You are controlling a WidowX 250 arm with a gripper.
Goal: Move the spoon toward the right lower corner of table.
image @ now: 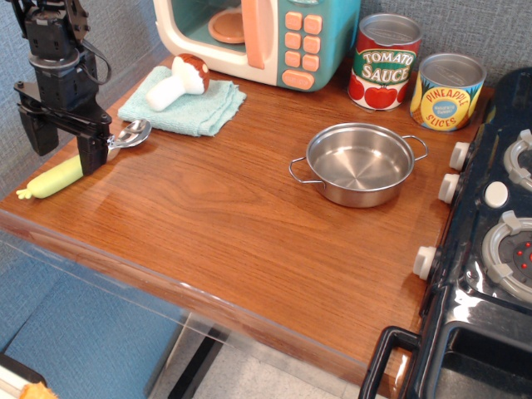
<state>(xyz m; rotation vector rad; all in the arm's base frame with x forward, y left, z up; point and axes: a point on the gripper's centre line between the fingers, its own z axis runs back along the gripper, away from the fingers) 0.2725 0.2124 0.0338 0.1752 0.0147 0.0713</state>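
The spoon lies at the left edge of the reddish-brown table, its silver bowl toward the back and its pale yellow-green handle pointing to the front left. My black gripper is open and hangs over the middle of the handle. One finger stands in front of the handle and hides part of it; the other finger is off the table's left edge. The jaws hold nothing.
A steel two-handled pot stands right of centre. A teal cloth with a toy mushroom lies behind the spoon. A toy microwave, a tomato sauce can and a pineapple can line the back. A black toy stove is at right.
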